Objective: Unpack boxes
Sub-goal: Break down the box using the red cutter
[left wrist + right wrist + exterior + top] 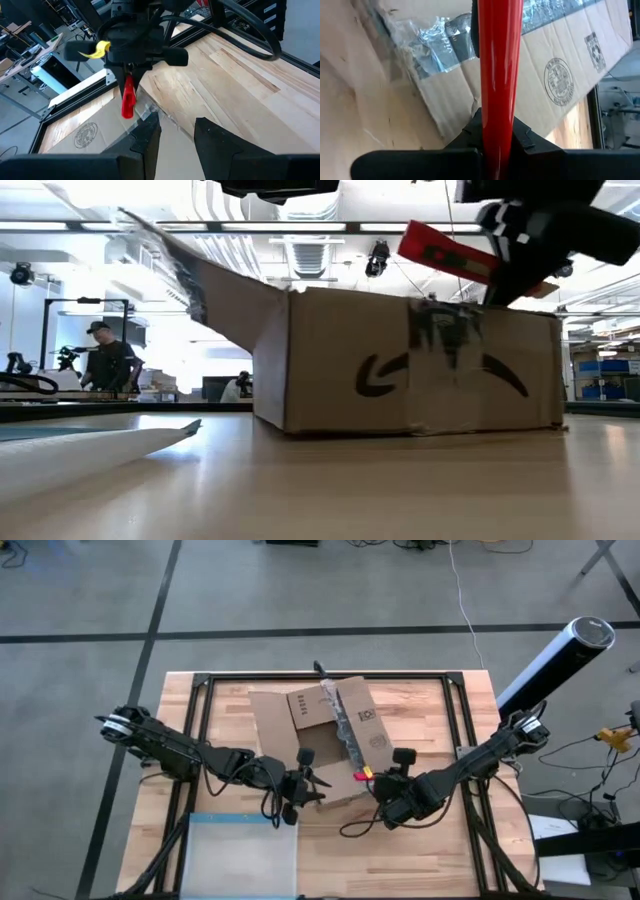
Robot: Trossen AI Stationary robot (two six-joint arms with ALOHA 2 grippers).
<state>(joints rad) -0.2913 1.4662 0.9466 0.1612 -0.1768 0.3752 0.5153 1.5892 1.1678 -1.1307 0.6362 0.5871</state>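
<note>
Grey floor with dark stripes; bright ceiling lights, perhaps fluorescent.

Box: brown corrugated cardboard, matt, with black printed marks. A strip of clear tape along its top seam is glossy and crinkled.

Table: light wood planks with visible grain and a slight sheen, edged by a black metal frame.

Red tool: smooth, glossy plastic, clamped in the right gripper.

Left gripper fingers: matt black plastic.

Pouch: clear, smooth plastic film.
</note>
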